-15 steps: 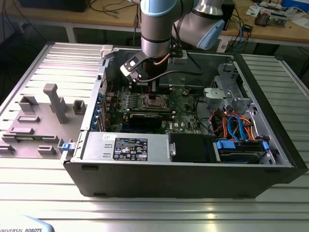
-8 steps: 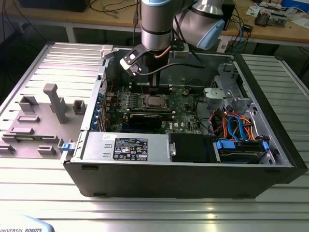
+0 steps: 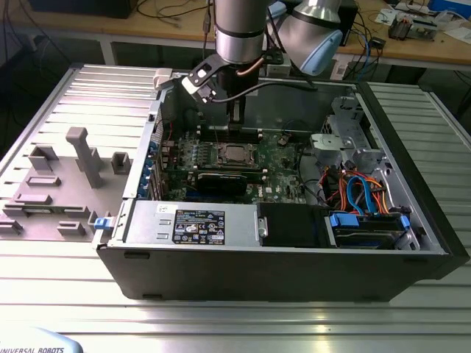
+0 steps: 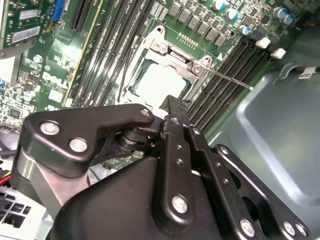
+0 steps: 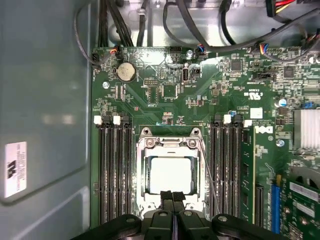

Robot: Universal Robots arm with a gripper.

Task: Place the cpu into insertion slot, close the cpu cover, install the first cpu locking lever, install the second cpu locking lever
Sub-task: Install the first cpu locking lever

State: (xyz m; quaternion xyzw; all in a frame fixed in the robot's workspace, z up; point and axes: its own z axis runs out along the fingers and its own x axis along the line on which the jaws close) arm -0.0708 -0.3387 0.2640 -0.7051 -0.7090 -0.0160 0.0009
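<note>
The cpu (image 5: 171, 175), a pale silver square, lies in the insertion slot (image 5: 142, 172) on the green motherboard; it also shows from outside (image 3: 235, 154). The cpu cover (image 5: 170, 146) lies flat over it as a metal frame, and the chip shows through its window (image 4: 159, 82). A thin locking lever (image 5: 209, 175) slants out from the socket over the memory slots, seen as a bright rod (image 4: 230, 80). My gripper (image 5: 172, 196) hangs just above the socket's edge with its black fingers pressed together, holding nothing. It stands over the socket inside the case (image 3: 235, 126).
Long black memory slots (image 5: 114, 170) flank the socket on both sides. The case wall (image 5: 45, 100) is close by. Cables (image 3: 360, 187), a drive bay and the power supply (image 3: 195, 220) fill the case's near side. Grey fixtures (image 3: 81, 158) stand on the table at the exterior view's left.
</note>
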